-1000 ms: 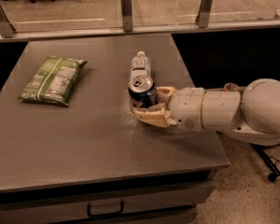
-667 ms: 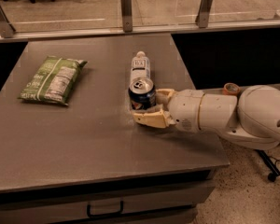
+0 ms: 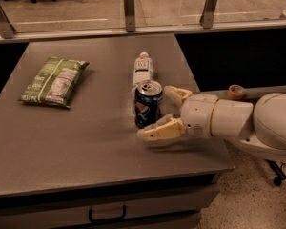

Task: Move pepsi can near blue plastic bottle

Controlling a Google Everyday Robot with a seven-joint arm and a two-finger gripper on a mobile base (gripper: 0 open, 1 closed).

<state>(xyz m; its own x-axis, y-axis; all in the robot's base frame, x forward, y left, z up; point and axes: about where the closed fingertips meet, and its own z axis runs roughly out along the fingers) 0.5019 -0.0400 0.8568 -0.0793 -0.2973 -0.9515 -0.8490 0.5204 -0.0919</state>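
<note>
Little has shifted since the earlier frames: the cream-coloured two-finger gripper (image 3: 155, 112) sits slightly lower and further right, its spread wider; the can is in much the same spot. Small dark blue aluminium pepsi can (image 3: 148, 106) with silver top stands upright on the grey bench (image 3: 86, 144), centre of frame. Directly above it in the picture lies the pale, translucent blue plastic bottle (image 3: 143, 69), on its side, white cap pointing to the top edge. Can's top overlaps the bottle's lower end in this view; touching or just apart, cannot tell. Fingers (image 3: 162, 129) are parted, one to the right of the can's top, the other running below and in front of its base; can sits at their mouth, not clamped. Whether the lower one brushes the can is unclear. White arm reaches in from the right edge. Green foil snack bag (image 3: 55, 80) lies flat, well apart at left, not involved. Judgement: placement looks done, can already beside bottle. What appears left is backing the gripper off to the right without nudging the can over.
</note>
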